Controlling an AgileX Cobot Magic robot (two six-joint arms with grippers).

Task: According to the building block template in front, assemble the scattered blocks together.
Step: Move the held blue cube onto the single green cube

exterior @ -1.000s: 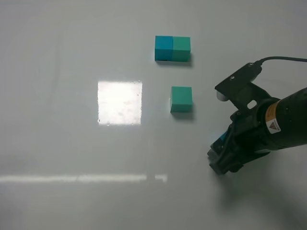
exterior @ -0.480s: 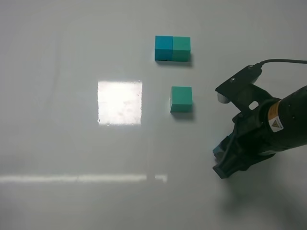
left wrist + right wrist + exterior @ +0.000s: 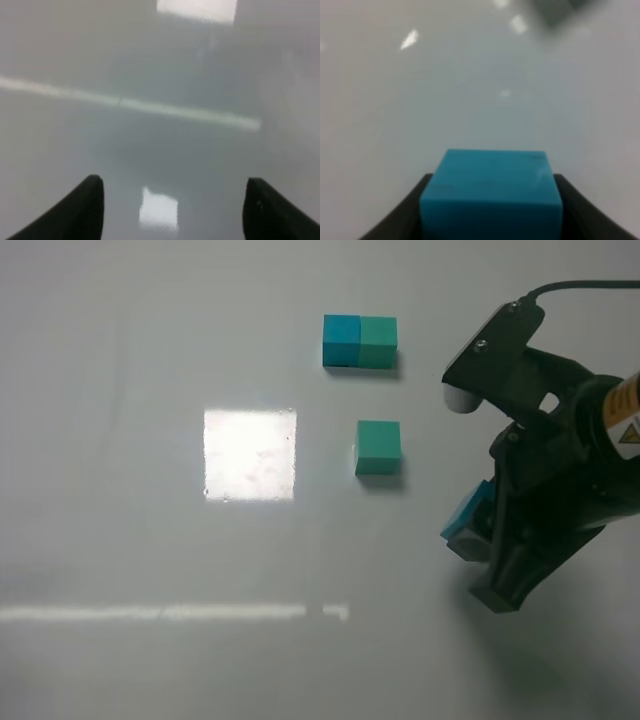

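Note:
The building block template (image 3: pixel 360 342), a blue and teal-green two-tone bar, lies at the far middle of the table. One scattered block, a teal-green cube (image 3: pixel 378 448), sits just in front of it. The other, a blue cube (image 3: pixel 465 519), hangs above the table to the right with my right gripper (image 3: pixel 476 542) shut on it. The right wrist view shows that blue cube (image 3: pixel 492 192) filling the space between the dark fingers (image 3: pixel 422 202). My left gripper (image 3: pixel 172 200) stands open over bare table with nothing between its fingertips. It is out of the exterior view.
The glossy white table (image 3: pixel 120 360) carries a bright square glare patch (image 3: pixel 250 454) left of the green cube and a thin glare streak (image 3: pixel 160 613) nearer the front. My right arm's body and cable (image 3: pixel 590 285) fill the right side.
My right gripper has closed on the blue cube and lifted it off the table, rising toward the camera. The green cube, the template and the left gripper have not moved.

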